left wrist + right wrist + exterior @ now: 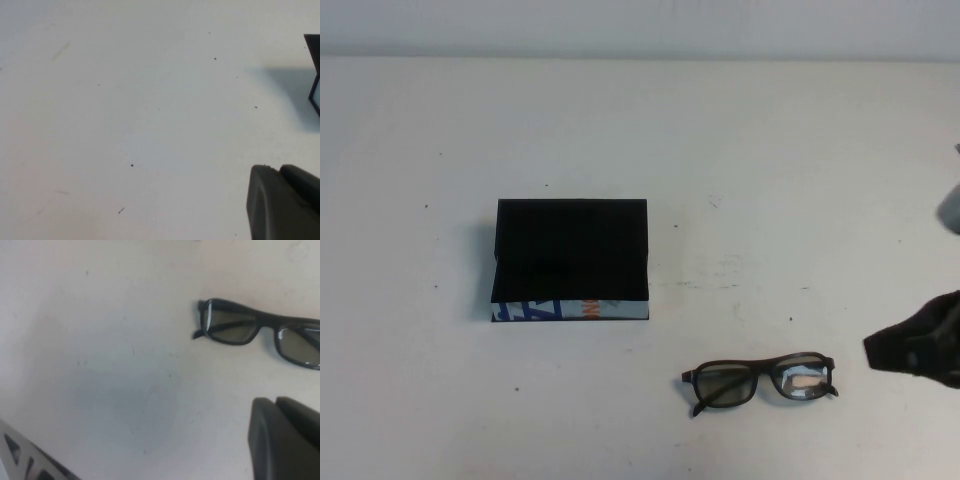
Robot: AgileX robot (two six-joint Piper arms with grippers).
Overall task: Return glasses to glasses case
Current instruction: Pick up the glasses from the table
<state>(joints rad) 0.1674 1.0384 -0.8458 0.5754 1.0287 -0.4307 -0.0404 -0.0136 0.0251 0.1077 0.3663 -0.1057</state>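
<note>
Nothing is done yet: the glasses [761, 379] are lying folded on the worktop [800, 180], well apart from the open case [570, 260], while the right tool [917, 350] is hovering beside them and the left tool [282, 202] is hanging over bare worktop, each tool closed and empty.

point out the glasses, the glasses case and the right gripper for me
glasses [760, 379]: high view, on the frame's bridge.
glasses case [572, 235]: high view, on its black open flap.
right gripper [920, 345]: high view, near the table's right edge, on its dark body.
</note>
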